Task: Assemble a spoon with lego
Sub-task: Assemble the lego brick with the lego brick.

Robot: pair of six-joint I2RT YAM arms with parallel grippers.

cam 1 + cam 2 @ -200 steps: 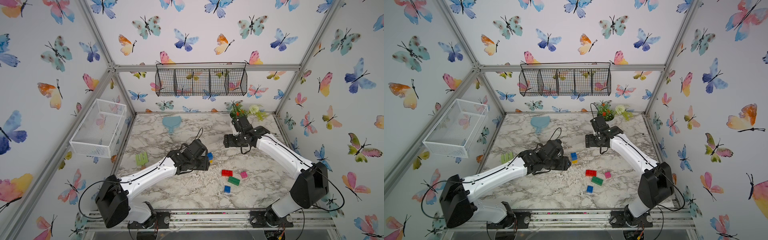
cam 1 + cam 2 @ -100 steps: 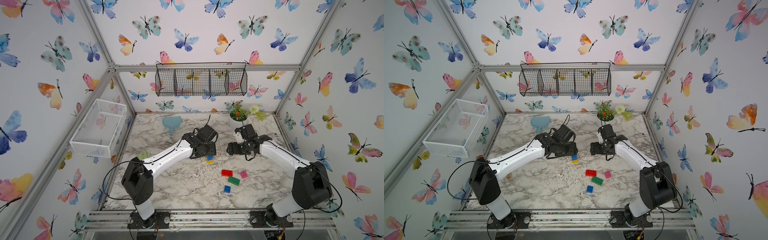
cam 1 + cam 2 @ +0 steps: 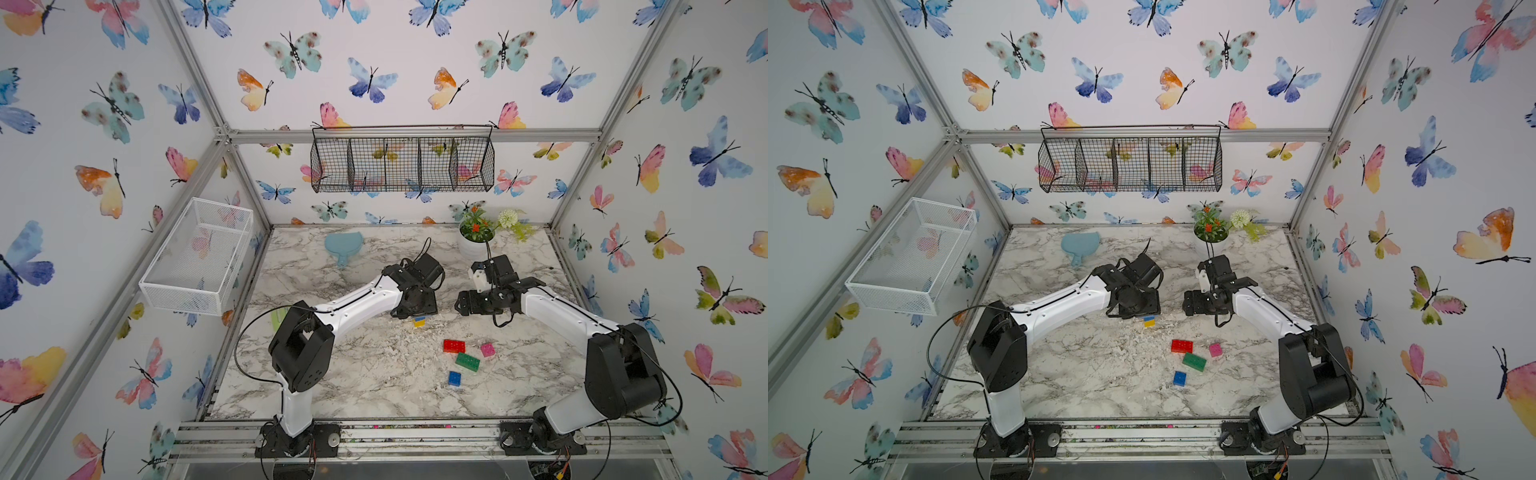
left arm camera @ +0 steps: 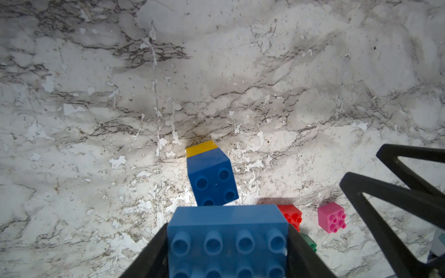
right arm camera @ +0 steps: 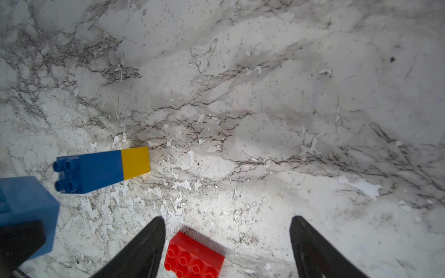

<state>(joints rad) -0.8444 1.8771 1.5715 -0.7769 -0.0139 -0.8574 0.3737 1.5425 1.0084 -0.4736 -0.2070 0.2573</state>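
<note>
Marble-look flaked tabletop (image 3: 374, 386) in both top views bears a studded red brick (image 3: 454, 345) and green brick (image 3: 467, 361); left wrist: left gripper (image 4: 227, 228) pinches a long light-blue brick (image 4: 227, 216) beside the blue-and-yellow stem (image 4: 209, 175); right wrist: right gripper (image 5: 227, 219) spread, empty.

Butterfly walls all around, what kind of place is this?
Probably a robot testing booth: two white-and-black robot arms bolted to a grey metal rail, silver aluminium frame bars, marble-patterned tabletop.
</note>
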